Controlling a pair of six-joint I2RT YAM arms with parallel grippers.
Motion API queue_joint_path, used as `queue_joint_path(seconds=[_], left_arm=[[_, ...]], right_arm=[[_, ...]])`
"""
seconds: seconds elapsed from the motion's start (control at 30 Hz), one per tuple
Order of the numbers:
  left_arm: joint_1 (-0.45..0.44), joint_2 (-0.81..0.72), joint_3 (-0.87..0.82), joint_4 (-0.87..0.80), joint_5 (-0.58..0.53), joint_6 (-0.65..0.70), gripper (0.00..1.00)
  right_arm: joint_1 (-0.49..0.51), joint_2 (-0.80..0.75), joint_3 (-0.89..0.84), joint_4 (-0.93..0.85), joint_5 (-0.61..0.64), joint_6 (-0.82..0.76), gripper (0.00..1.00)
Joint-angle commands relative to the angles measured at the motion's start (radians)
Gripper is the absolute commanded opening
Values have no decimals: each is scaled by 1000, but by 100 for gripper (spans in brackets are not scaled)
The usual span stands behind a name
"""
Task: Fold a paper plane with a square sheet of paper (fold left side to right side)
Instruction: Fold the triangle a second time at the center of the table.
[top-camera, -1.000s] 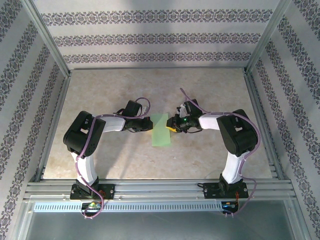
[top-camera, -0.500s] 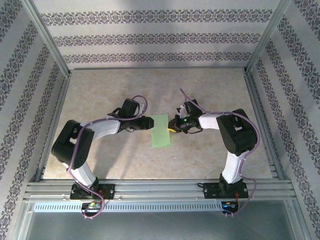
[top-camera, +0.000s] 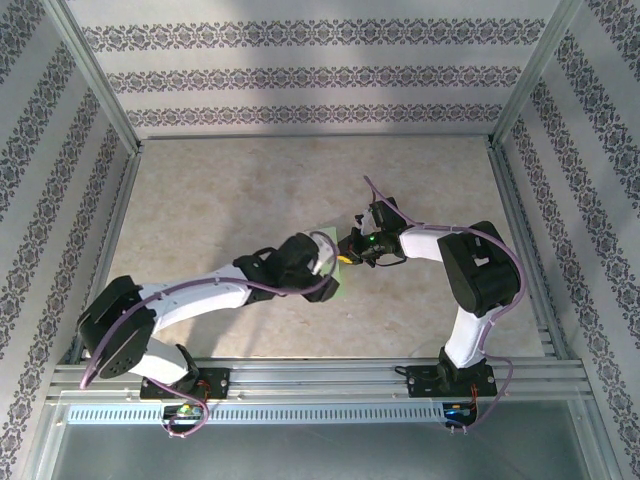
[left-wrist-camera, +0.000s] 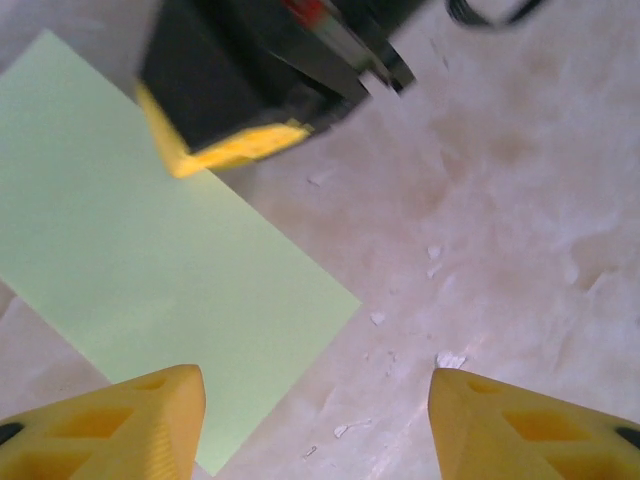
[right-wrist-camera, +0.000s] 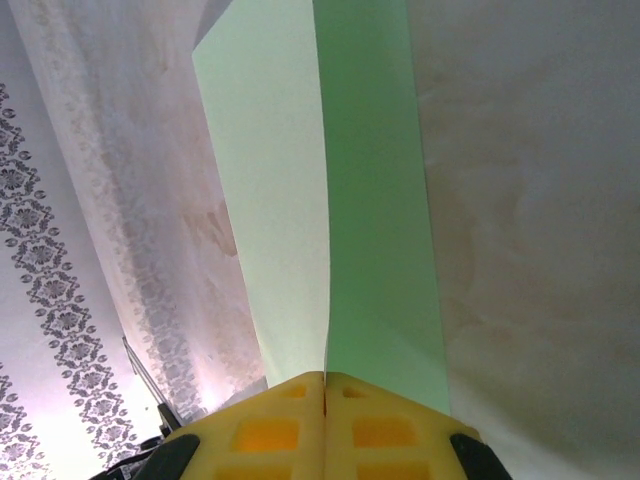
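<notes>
While left pincer agape above sheet, right pincer tight on its edge

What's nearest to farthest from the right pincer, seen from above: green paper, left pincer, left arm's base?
1. The green paper, pinched in the right pincer.
2. The left pincer, just left, over the paper.
3. The left arm's base, far off, near-left.

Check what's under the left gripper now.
Under the open left gripper lie the paper and bare table. The right gripper, shut, pinches the paper's edge. In the top view, the left arm hides much of the paper.
</notes>
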Motion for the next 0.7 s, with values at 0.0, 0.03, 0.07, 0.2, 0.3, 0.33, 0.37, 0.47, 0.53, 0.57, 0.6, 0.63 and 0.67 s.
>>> queue_joint_path(seconds=[0.0,0.03,0.07,0.2,0.3,0.33,0.37,0.47,0.53,0.57,0.6,0.63,0.67], left_arm=[[-69,69,60,-65,-178,96,63],[-83,89,76,-71,-205,106,64],[-100,115,89,-77,-238,120,66],[-142,207,136,-99,-329,157,83],[-152,256,167,-101,-348,165,84],[-154,267,174,-103,-355,164,84],[-154,279,184,-106,-366,161,84],[-154,308,205,-113,-402,155,83],[-154,330,220,-122,-415,156,82],[-154,342,227,-128,-422,153,80],[-154,351,234,-133,-429,151,79],[-154,358,238,-136,-437,151,76],[-154,362,241,-138,-443,148,71]], right_arm=[[-11,-27,-3,-15,-10,19,0],[-11,-27,-3,-15,-11,19,0],[-11,-27,-3,-13,-13,20,0],[-11,-30,-3,-7,-14,24,0],[-10,-27,-3,-3,-15,27,0],[-11,-27,-3,-4,-16,27,0],[-10,-27,-4,-1,-17,28,0],[-12,-26,-6,2,-17,28,0],[-11,-25,-8,5,-19,30,0],[-11,-25,-8,4,-20,30,0],[-11,-25,-8,4,-20,31,0],[-11,-25,-8,5,-20,30,0],[-11,-26,-8,5,-20,29,0]])
